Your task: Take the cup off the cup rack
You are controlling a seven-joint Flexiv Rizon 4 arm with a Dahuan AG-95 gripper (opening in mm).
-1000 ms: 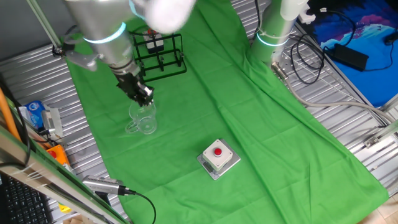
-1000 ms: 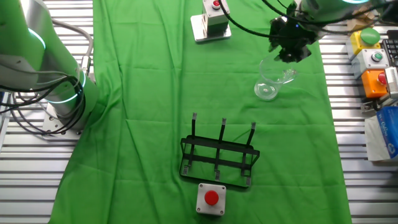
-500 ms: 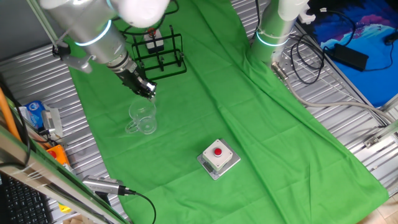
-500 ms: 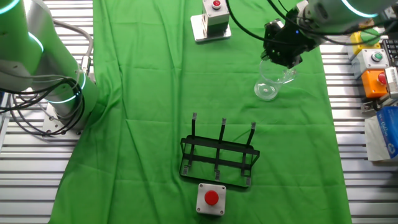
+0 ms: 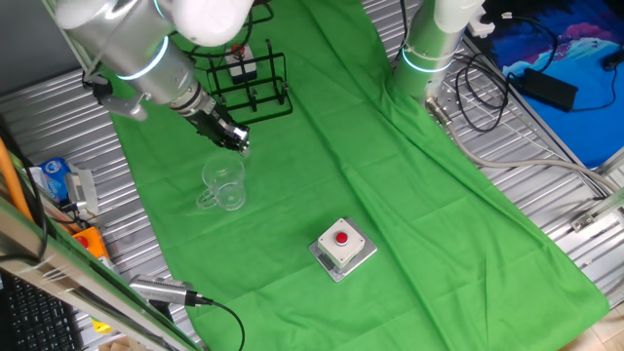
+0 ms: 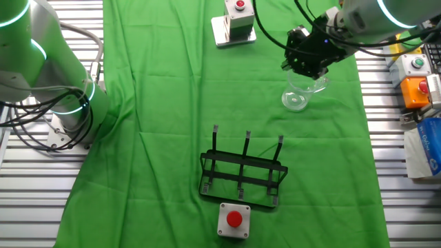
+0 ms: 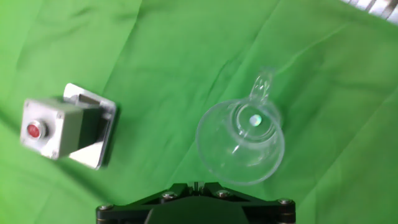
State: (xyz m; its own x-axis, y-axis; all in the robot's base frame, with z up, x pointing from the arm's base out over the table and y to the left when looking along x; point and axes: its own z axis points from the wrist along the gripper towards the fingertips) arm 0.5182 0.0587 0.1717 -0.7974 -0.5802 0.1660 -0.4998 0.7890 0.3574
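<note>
The tool point(image 5: 237, 142) hangs just above the cup point(image 5: 224, 185), apart from it and holding nothing; how wide its jaws stand cannot be told. The cup sits upright on the green cloth point(image 5: 390, 195), off the cup rack point(image 5: 249, 83) behind it.

From the other fixed view, the tool point(image 6: 303, 60) is over the cup point(image 6: 300, 93), well clear of the cup rack point(image 6: 242, 173).

In the hand view, the cup point(image 7: 241, 140) lies below, handle pointing away, a grey button box point(image 7: 59, 127) nearby.
</note>
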